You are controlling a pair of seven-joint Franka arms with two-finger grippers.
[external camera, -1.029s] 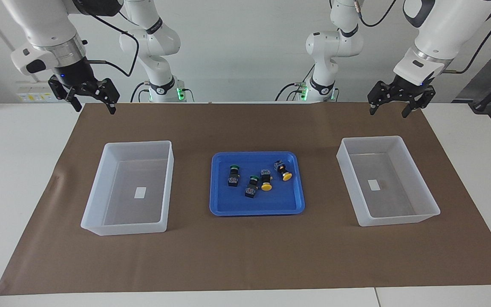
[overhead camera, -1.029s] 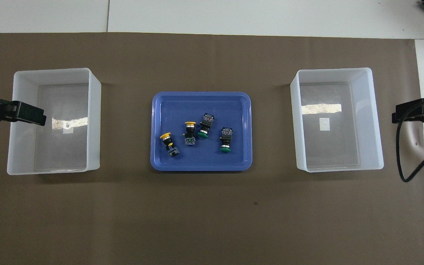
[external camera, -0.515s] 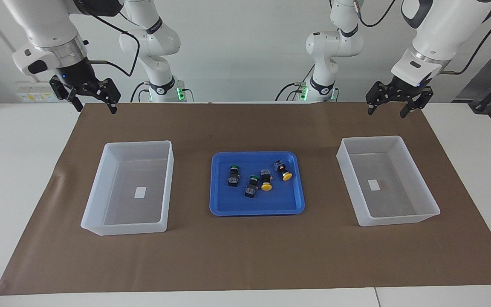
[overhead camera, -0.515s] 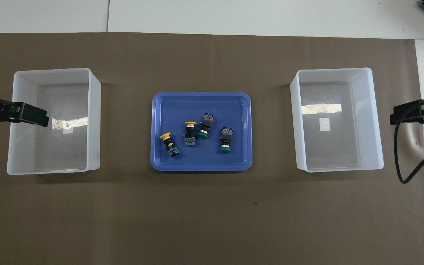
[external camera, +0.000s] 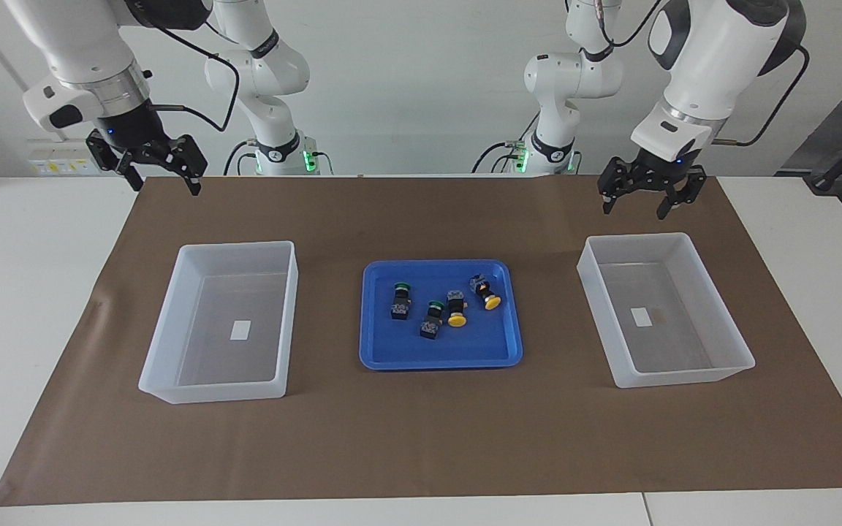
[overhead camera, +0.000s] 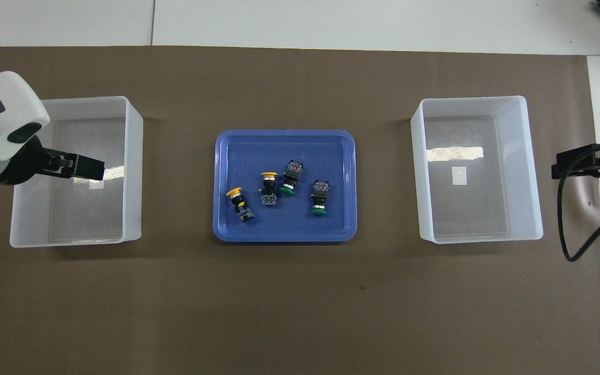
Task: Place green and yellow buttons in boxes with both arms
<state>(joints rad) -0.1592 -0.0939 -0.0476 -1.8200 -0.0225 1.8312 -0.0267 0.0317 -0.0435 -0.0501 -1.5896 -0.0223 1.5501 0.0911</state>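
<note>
Two green buttons and two yellow buttons lie on their sides in a shallow blue tray mid-table; from above the greens and yellows show in the tray. One translucent box stands toward the left arm's end, its twin toward the right arm's end. My left gripper hangs open and empty, high over its box. My right gripper, also open and empty, is raised over the mat's edge.
A brown mat covers the white table under the tray and boxes. Each box holds only a small white label. A black cable loops from the right arm over the mat's end.
The left arm has swung toward the table's middle, carrying its open gripper over its box. The right gripper has barely shifted. The buttons lie as before.
</note>
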